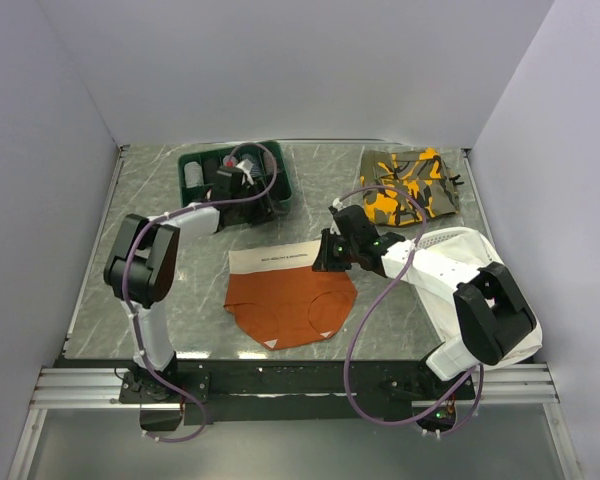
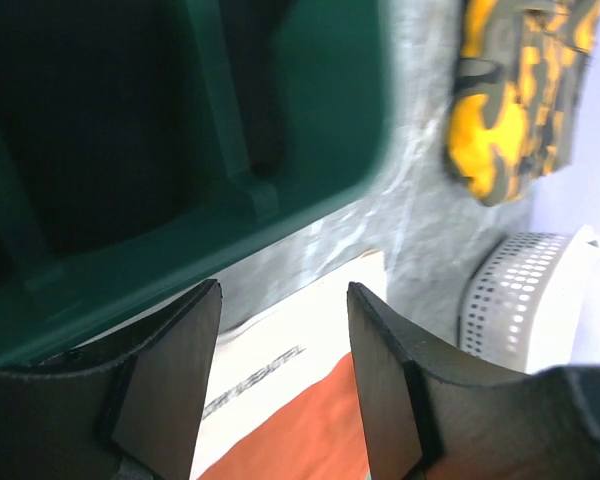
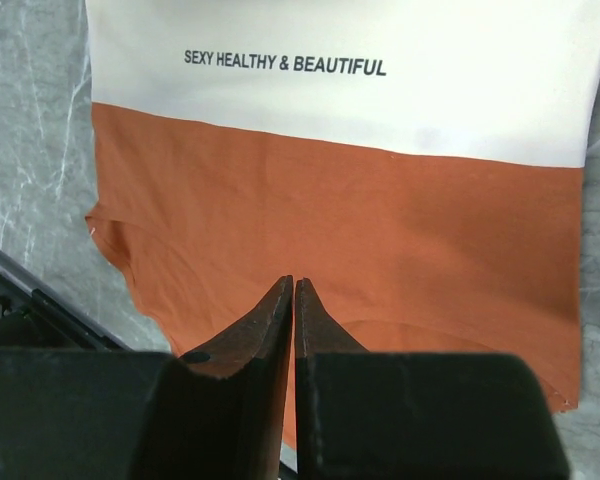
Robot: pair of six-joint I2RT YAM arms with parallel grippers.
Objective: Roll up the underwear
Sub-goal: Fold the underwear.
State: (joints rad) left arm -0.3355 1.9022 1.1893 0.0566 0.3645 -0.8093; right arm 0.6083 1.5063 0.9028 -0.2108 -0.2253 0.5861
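Rust-orange fabric briefs with a cream-white waistband panel, the underwear, lay spread flat and unrolled on the grey marbled bench. No fold or roll showed anywhere along the underwear's edges, so the rolling looked not yet begun. What could be counted as done was only the laying out.

The right gripper had its fingers pressed together. In the right wrist view its tips sat over the orange part of the underwear, with the waistband and its printed lettering beyond them. No cloth was visibly caught between the fingers, and the tips were held clear of the fabric.

The left gripper stood spread. In the left wrist view its fingers framed a corner of the waistband below them. A dark green plastic tray lay just ahead of it, and an orange-and-olive camouflage garment lay farther ahead and to its right.

By my reading, everything remained: taking hold of one edge, turning it over on itself, and working the roll across the whole piece.
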